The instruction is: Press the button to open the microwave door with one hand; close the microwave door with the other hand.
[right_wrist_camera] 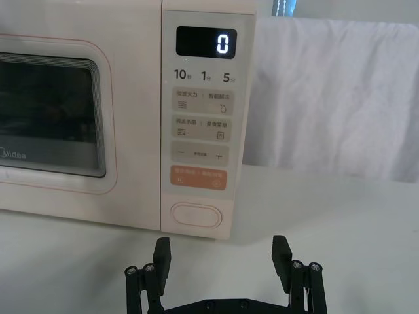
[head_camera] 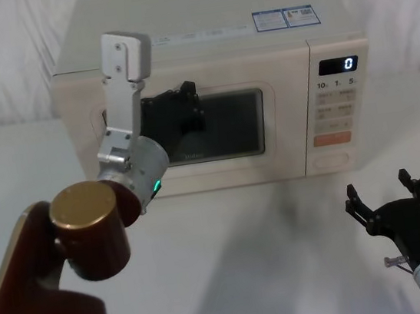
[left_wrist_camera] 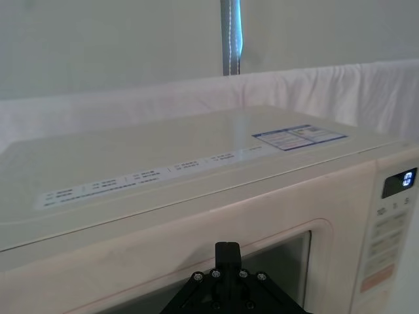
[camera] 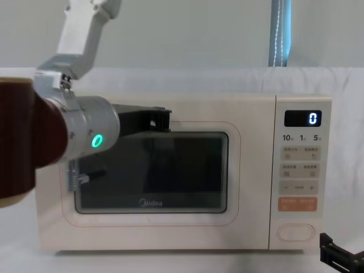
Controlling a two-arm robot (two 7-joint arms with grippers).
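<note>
The button [right_wrist_camera: 195,214] is a wide cream pill shape, long axis running side to side, sitting at the very bottom of the control panel [right_wrist_camera: 201,124] on the microwave's right end, facing straight out at the robot. Right above it is an orange rectangular key [right_wrist_camera: 198,178], then rows of small cream keys and a dark display [right_wrist_camera: 205,42] reading 0.

The door [camera: 151,173] looks shut, flush with the cream plastic body, with a rounded dark glass window, a thin pinkish outline and a grey Midea logo.

The left tool [head_camera: 184,102] is up against the upper left part of the door window; can't tell if it's clenched or released. The right tool [right_wrist_camera: 221,255] hangs low over the white table [head_camera: 269,250], near the button and short of the panel, black fingers spread apart and holding nothing.
</note>
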